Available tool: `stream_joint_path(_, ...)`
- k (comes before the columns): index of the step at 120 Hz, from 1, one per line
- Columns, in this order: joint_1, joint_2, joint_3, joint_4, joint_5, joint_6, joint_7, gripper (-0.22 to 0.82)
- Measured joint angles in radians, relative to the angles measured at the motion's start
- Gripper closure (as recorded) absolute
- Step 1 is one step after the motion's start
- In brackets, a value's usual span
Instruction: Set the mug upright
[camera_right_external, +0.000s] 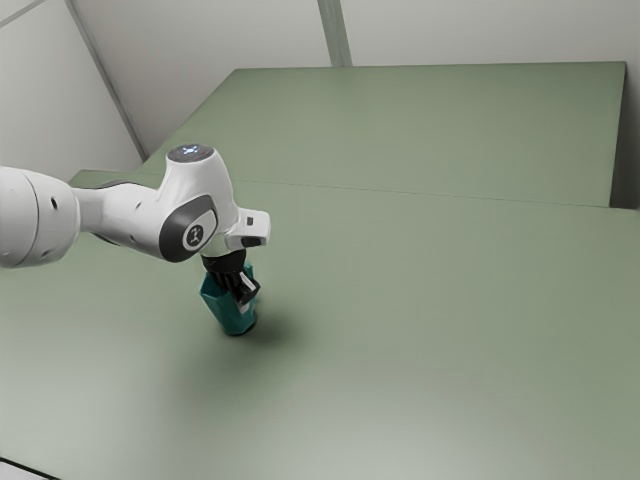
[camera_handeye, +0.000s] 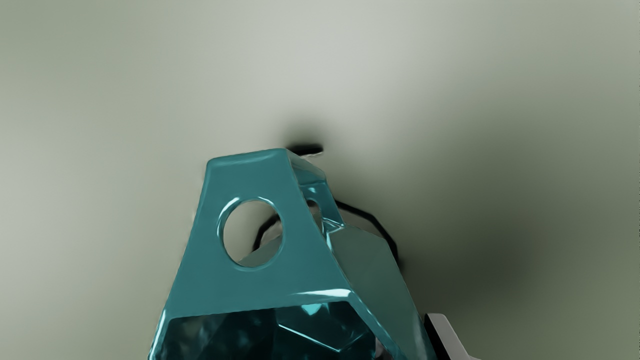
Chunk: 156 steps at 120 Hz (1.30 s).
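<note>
The black gripper points down at the mouth of the teal mug in the exterior view. The mug has its open end up and leans, its base low over the table; whether it touches is unclear. In the wrist view, the faceted mug shows its dark inside and a broad handle with a round hole. The gripper is shut on the mug's side wall, one finger outside against it and a sliver of the other inside the rim.
A wide green table extends around the mug, with a soft shadow beside the base. Behind it is another green surface, and pale walls stand at the back.
</note>
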Motion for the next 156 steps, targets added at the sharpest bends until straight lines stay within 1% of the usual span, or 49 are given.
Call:
stream_joint_path(31, 0.001, 0.0, 0.0, 0.001, -0.005, -0.003, 0.008, 0.51)
stream_joint_path(49, 0.001, -0.004, 0.0, 0.007, -0.006, -0.006, 0.012, 0.42)
stream_joint_path(69, 0.001, -0.017, 0.0, 0.013, -0.006, -0.01, 0.015, 0.37)
stream_joint_path(101, 0.0, -0.069, -0.001, 0.03, -0.006, -0.045, 0.009, 0.34)
stream_joint_path(121, 0.003, -0.086, -0.007, 0.114, -0.007, -0.106, -0.005, 0.32)
stream_joint_path(141, -0.006, -0.079, -0.011, 0.267, -0.009, -0.222, -0.029, 0.28)
stream_joint_path(156, -0.008, -0.037, -0.011, 0.391, -0.021, -0.329, -0.049, 0.18)
